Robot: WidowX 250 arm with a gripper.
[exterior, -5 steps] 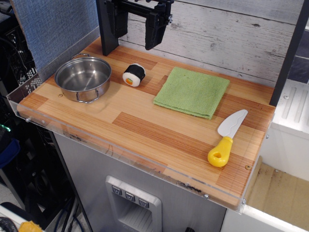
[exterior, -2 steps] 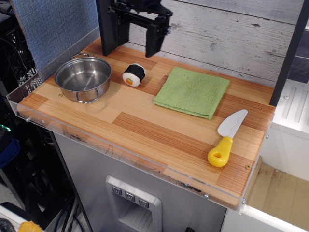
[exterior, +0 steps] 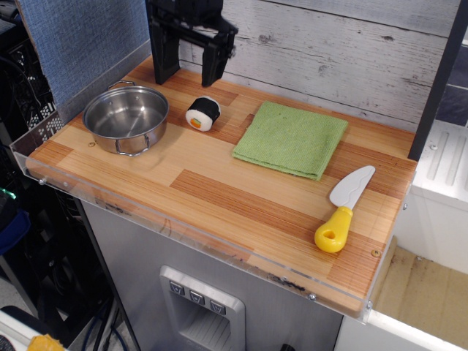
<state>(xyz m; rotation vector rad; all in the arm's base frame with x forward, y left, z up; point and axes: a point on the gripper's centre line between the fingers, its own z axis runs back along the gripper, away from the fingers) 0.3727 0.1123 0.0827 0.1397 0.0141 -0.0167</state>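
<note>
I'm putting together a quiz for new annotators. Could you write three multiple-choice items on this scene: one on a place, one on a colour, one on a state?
1. Where is the sushi roll relative to the steel pot and the green cloth?
A) inside the pot
B) between them, touching neither
C) on the cloth

2. What colour is the handle of the toy knife?
A) red
B) black
C) yellow

3. What state is the pincer in?
A) open, holding nothing
B) shut on the knife
C) shut on the roll

Answers:
1 B: the roll lies apart from both.
2 C: the handle is yellow below a white blade.
3 A: its fingers stand apart with nothing between them.
</note>
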